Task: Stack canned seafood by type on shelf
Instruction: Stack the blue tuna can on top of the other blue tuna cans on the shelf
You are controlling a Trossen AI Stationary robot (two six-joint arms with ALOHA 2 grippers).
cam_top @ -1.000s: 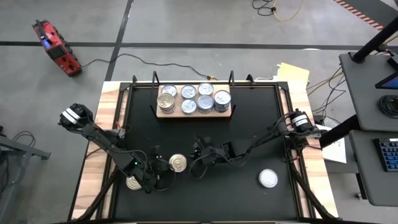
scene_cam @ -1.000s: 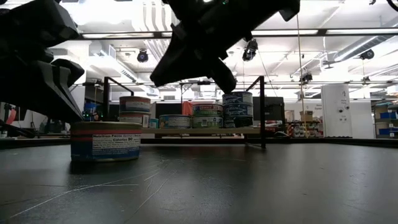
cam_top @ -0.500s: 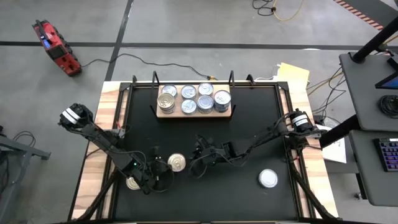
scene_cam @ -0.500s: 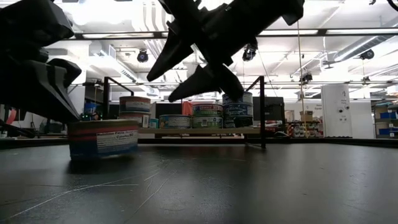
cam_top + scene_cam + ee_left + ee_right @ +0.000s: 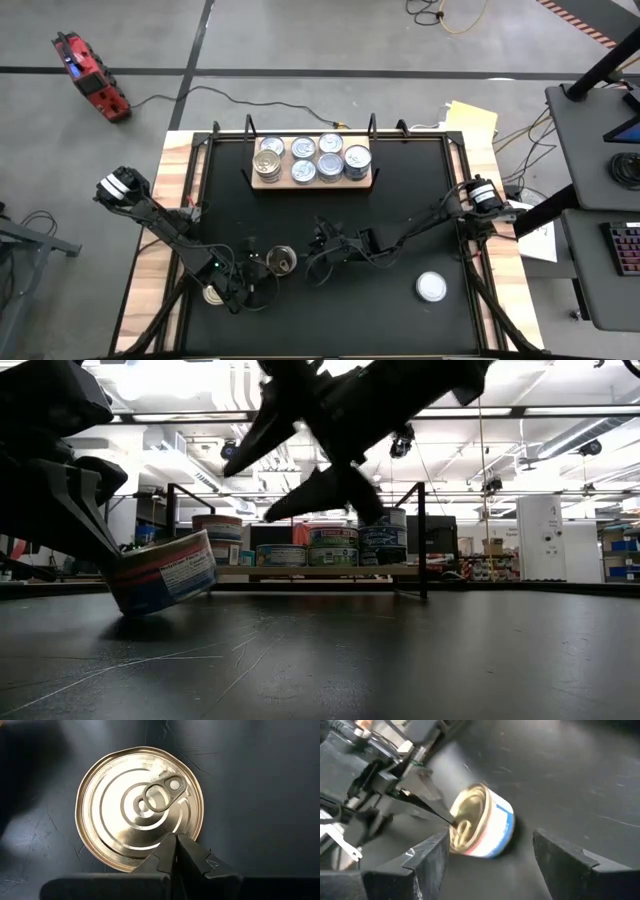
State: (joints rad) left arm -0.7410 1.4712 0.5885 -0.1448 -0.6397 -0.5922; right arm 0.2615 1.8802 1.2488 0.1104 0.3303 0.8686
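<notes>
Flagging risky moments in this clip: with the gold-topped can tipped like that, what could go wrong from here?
1. The gold-topped can leans on one edge by the shut left gripper; it may flip or roll off across the table.
2. The open right gripper hangs just beside it and might grab the can crooked.
3. A rolling can could bump the shelf.

Bright ceiling lights (image 5: 180,380) backlight the low view; arms silhouetted; right wrist view motion-blurred; gold can top (image 5: 140,815) glares
</notes>
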